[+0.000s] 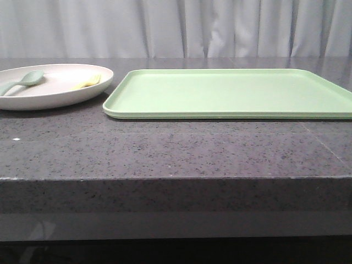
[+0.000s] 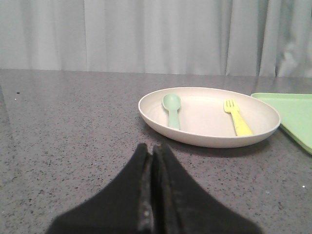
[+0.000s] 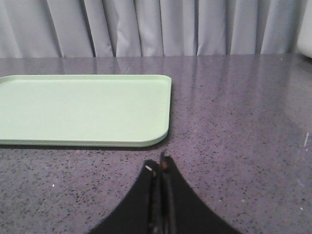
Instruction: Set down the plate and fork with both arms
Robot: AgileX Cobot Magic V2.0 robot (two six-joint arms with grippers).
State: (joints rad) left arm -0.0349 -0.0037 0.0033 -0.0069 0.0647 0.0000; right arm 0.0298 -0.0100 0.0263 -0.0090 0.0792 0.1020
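plate (image 2: pixel 209 117) on table (image 1: pixel 165 148), just left of green tray (image 1: pixel 231 92); fork (image 2: pixel 236 117) and spoon (image 2: pixel 172 109) lie inside it. left gripper (image 2: pixel 152 161) and right gripper (image 3: pixel 161 170) both closed, empty.

The plate (image 1: pixel 52 88) is set on the surface's (image 1: pixel 165 148) left side, toward the back. Inside it, the spoon (image 1: pixel 22 81) is laid left and the fork (image 1: pixel 88 82) right. The tray (image 1: pixel 231 93) is placed just beside the plate, stretching to the right.
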